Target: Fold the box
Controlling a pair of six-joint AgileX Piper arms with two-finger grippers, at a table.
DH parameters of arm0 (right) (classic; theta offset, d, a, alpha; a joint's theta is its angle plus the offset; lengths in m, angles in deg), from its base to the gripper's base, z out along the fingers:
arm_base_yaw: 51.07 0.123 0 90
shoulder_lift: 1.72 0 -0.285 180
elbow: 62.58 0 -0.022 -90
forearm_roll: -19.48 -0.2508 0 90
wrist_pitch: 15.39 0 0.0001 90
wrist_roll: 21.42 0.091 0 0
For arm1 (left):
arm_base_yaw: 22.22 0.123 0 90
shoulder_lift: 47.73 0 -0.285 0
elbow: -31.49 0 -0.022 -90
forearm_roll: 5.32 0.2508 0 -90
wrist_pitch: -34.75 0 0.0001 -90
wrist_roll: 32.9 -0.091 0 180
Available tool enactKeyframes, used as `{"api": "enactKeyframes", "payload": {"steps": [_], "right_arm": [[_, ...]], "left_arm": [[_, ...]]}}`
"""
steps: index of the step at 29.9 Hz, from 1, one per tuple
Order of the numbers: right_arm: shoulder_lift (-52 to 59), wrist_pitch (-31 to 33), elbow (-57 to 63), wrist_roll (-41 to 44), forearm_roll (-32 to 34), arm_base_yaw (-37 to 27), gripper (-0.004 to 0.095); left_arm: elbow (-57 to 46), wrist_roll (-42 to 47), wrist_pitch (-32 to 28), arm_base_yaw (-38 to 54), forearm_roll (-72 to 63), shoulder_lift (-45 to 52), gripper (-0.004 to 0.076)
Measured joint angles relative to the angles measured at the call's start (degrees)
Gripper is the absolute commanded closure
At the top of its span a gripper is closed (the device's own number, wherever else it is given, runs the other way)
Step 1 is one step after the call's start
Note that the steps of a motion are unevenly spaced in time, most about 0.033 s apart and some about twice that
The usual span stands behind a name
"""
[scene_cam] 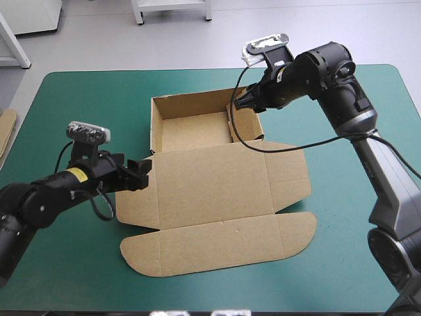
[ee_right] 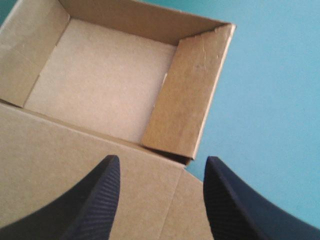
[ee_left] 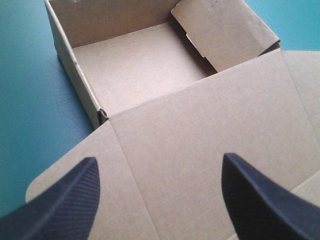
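Observation:
The brown box is an open tray with raised walls at the table's middle back. Its lid lies flat toward the front, flaps spread. My left gripper stands open at the lid's left edge; in the left wrist view the lid lies under its fingers and the tray floor ahead. My right gripper is open over the tray's right wall. From the right wrist, that wall's panel leans inward over the tray floor.
An edge of more brown board shows at the table's left edge. Bare teal-green cover lies to the right of the box and along the table's front edge.

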Motion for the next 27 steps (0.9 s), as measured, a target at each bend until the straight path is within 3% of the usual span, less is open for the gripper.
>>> {"api": "enactKeyframes", "payload": {"steps": [12,20,27], "right_arm": [[16.61,-16.1,29.04,0.06,-2.96,0.0,0.0436],[18.37,-20.37,32.8,0.0,-1.6,0.0,0.0417],[12.66,-21.53,26.93,0.35,1.26,0.0,0.027]], "left_arm": [[-14.33,-0.38,-5.38,0.0,0.29,19.31,0.023],[-16.64,-0.78,-5.57,0.0,0.34,21.01,0.023],[-16.71,-1.73,-5.69,0.0,0.56,21.01,0.023]]}}
